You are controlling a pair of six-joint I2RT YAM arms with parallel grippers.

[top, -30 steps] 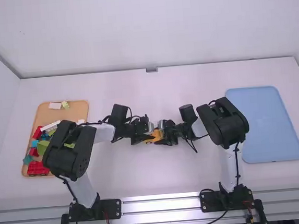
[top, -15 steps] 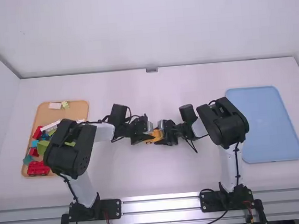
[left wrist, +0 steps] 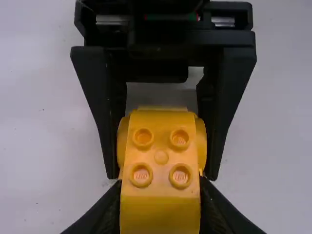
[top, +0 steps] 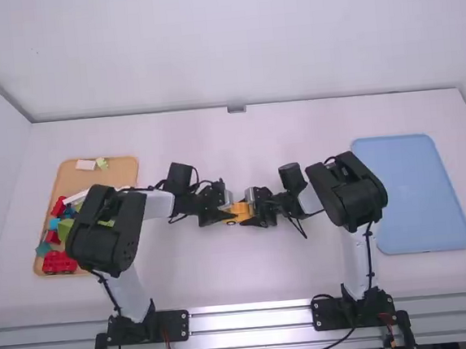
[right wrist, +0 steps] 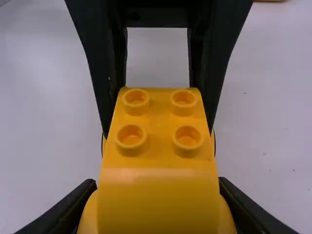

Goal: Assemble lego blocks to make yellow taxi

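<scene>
- In the high view, the yellow taxi body (top: 240, 211) is near the middle — I take it as the centre of the clock for the directions.
- The left gripper (top: 226, 215) comes to it from nine o'clock; its jaws are opening and letting go of the yellow taxi body.
- The right gripper (top: 256, 213) comes from three o'clock, and its jaws are gripping the same yellow taxi body.
- In the left wrist view, the left gripper (left wrist: 160, 187) has one finger at each side of the body, and four round studs are seen on top.
- In the right wrist view, the right gripper (right wrist: 157, 187) has its fingers likewise at both sides, and four studs are visible.
- Whether the body touches the tabletop (top: 250, 271), I cannot tell.
- At nine o'clock is the orange tray (top: 122, 166), partly under the left arm (top: 108, 234).
- Inside this tray, a white block (top: 86, 164) lies towards twelve o'clock and a red block (top: 59, 263) towards seven — other colours lie between.
- At three o'clock is the blue tray (top: 414, 195).
</scene>
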